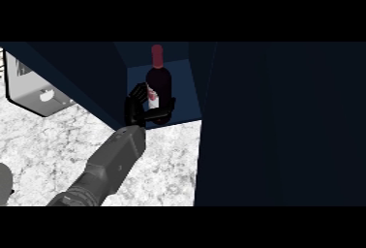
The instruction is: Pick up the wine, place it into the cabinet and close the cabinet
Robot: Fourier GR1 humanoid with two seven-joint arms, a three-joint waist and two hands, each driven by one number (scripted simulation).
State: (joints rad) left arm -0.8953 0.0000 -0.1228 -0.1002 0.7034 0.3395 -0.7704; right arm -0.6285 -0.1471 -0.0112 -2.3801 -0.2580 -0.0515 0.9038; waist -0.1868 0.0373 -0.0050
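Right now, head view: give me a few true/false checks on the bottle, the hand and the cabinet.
1. The wine bottle stands upright inside the cabinet. True.
2. The hand is curled round the bottle. True.
3. The cabinet door is closed. False: it stands open at the right of the view.
4. The bottle lies on its side on the counter. False: it is upright, in the cabinet opening.
5. The bottle has a red cap. True.
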